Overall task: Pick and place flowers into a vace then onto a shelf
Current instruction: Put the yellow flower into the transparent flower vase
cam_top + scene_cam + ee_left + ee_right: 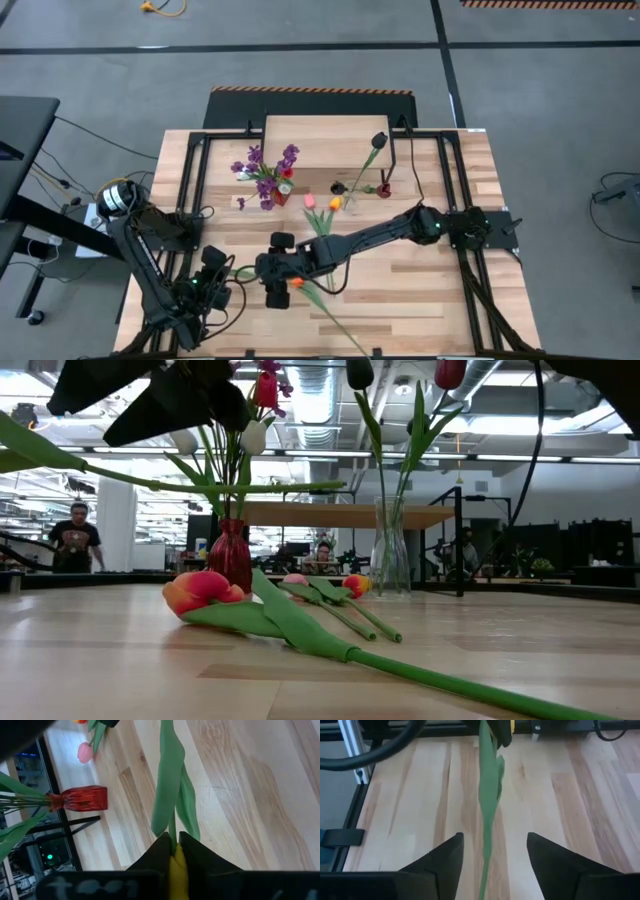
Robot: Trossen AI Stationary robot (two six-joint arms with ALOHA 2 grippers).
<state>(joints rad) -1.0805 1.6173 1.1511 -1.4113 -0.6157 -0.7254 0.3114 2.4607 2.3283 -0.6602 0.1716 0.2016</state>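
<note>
Seen from overhead, nearest at about 7 o'clock on the table, the left gripper (pixel 174 851) is clamped shut on a yellow tulip (pixel 178 872), its green stem and leaves running out ahead of the fingers (pixel 155 854) over the planks. Just beside it, toward 6 o'clock, the right gripper (pixel 494 851) hovers with its two fingers (pixel 445 855) spread wide, a green stem hanging between them without touching either. An orange tulip (pixel 297 283) lies flat on the table (pixel 430 290) under that gripper, its long stem trailing toward 5 o'clock. The right arm stretches back across the table to its base at 3 o'clock.

Near the centre, a pink tulip (pixel 309 200) and another orange one (pixel 335 204) lie loose on the wood. At about 11 o'clock a red vase (pixel 230 555) holds purple sprigs (pixel 265 170) and other flowers. At about 1 o'clock a clear glass vase (pixel 391 555) holds a dark maroon tulip (pixel 379 140) and a red tulip (pixel 449 372). Both vases stand on the table just in front of the shelf (pixel 325 140), at 12 o'clock.
</note>
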